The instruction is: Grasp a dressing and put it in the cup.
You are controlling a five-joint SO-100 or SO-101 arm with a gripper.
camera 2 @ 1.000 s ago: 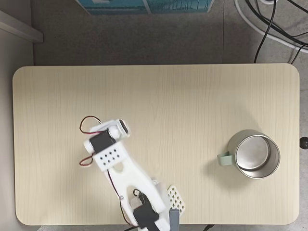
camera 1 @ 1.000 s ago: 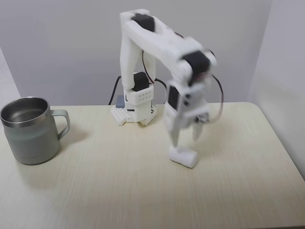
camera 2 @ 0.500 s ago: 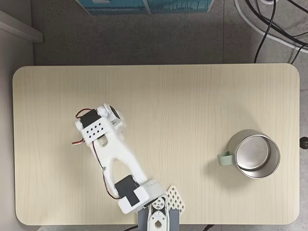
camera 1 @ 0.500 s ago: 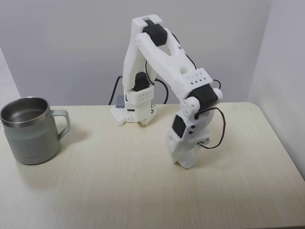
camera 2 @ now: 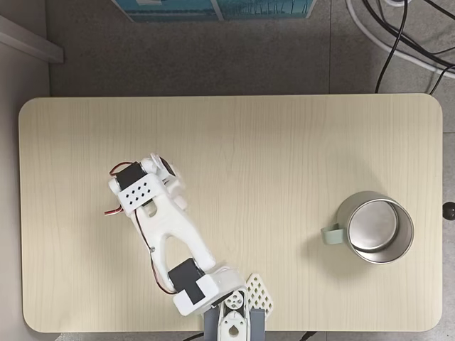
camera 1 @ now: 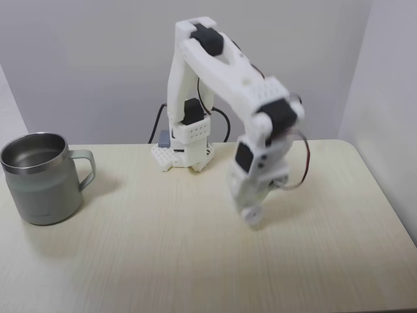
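At the table's right side in a fixed view, I am pointing my gripper down, clenching the dressing just above the wood. My arm is hiding it from above. The cup is standing well apart at the left, upright, handle facing my base.

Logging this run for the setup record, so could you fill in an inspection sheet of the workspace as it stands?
Surface: pale wood-grain table, rounded corners.
Job's things: grey-green metal mug standing upright, apart from the arm; white dressing blurred at the claw tip, just above the table.
Clutter: nothing seen.
Claw: pointing down, apparently shut on the dressing.
Cables: red wires at the wrist; black cables on the floor.
Surroundings: grey walls, blue-and-white box on the floor beyond the table.
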